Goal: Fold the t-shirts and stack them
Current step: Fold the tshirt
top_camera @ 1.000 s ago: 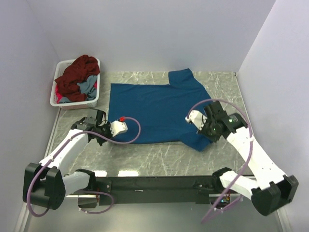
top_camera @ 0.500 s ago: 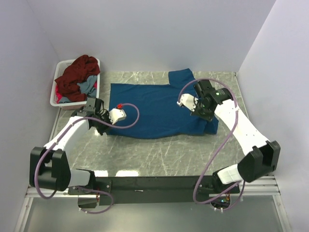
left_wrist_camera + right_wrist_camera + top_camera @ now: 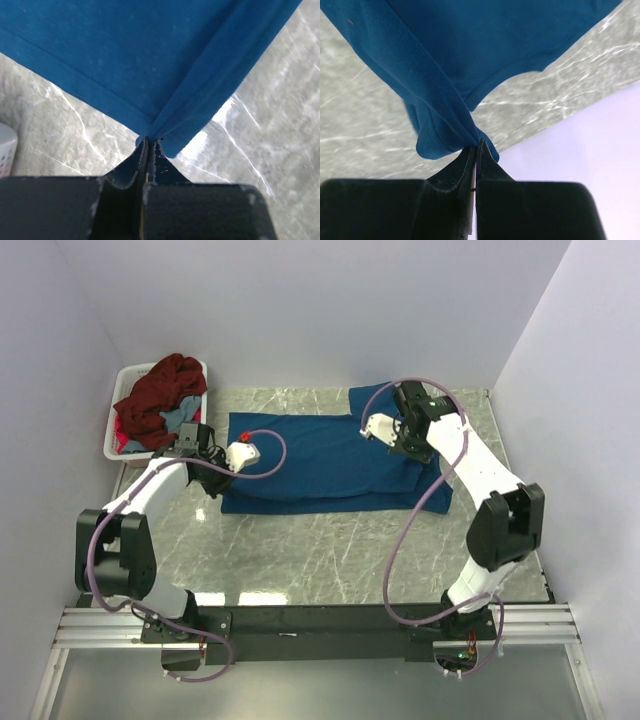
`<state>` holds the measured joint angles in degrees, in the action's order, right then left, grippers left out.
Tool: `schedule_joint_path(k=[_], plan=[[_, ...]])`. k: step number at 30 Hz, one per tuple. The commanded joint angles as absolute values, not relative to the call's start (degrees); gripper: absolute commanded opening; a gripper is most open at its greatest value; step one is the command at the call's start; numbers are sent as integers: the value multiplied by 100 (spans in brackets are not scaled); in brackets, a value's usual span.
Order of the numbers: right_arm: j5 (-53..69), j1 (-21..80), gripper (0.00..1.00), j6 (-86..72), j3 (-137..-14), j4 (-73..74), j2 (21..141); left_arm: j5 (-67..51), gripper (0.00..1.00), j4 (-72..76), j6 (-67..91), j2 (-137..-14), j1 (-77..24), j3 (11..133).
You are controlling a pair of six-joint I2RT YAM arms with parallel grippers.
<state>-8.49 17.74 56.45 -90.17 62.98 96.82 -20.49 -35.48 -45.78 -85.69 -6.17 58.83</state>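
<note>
Here's the marbled table point(image 3: 330, 550), and across its far half sprawls the blue t-shirt point(image 3: 310, 455), doubled over on itself into a long band, one sleeve poking toward the back wall, another trailing off at the near right. The left arm point(image 3: 150, 495) reaches in from the left, the right arm point(image 3: 480, 475) arches high over the right end. At the far left corner sits the white basket point(image 3: 115, 445), with a maroon t-shirt point(image 3: 155, 395) heaped on top and a grey-blue t-shirt point(image 3: 182, 420) peeking out beneath. The left pincer point(image 3: 148, 142) is clamped tight on the blue shirt's left corner, cloth bunching at its tips. The right pincer point(image 3: 477, 147) is likewise squeezed on a gathered fold at the shirt's right end.
</note>
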Motion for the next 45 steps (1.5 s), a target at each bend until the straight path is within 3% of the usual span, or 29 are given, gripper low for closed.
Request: schedule_joint_path(k=[1,14,35,39,40,41,45], plan=[[-967,1653,0,5968,-9553,6065,9957,-2197,1,-3305,-4456,-8683,-589,6152],[-993,1626,0,6170,-10476,6003,11021,-2048,1,-3032,-4280,-9061,-492,6389],[-1151,1529,0,6311,-10986,5678,11680,-1671,1,-2638,-4105,-9589,-439,6662],[-1195,1442,41,6144,-11214,5458,11760,-1547,16,-2470,-3684,-9694,-378,6758],[-1152,1381,45,6074,-11476,5484,11821,-1590,26,-2478,-3448,-9703,-334,6863],[-1090,1319,58,5864,-11661,5563,11856,-1660,31,-2566,-3324,-9712,-238,6925],[-503,854,61,5169,-12637,6432,12023,-2214,52,-3030,-2901,-9519,-18,7154]])
